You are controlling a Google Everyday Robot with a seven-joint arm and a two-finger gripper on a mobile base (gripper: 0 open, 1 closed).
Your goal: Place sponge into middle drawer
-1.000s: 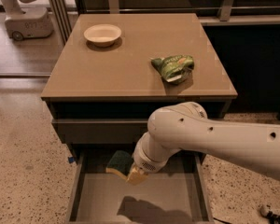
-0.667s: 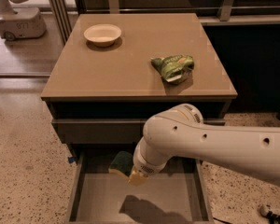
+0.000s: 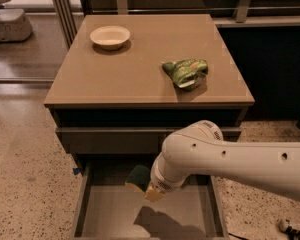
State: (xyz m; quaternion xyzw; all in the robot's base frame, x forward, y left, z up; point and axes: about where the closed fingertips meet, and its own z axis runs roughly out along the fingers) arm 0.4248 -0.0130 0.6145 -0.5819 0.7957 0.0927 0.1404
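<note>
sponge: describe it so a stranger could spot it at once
Below the tan cabinet top, the middle drawer stands open. The sponge hangs over its floor at the robot's hand. Unlike the crumpled snack bag above, it is yellow foam with a dark green layer.

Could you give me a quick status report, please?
Gripper over open middle drawer, holding sponge above its floor. Not yet released. Bowl and snack bag on top, out of path.

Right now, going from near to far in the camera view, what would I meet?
First the end effector holding the sponge over the open middle drawer → snack bag → bowl.
</note>
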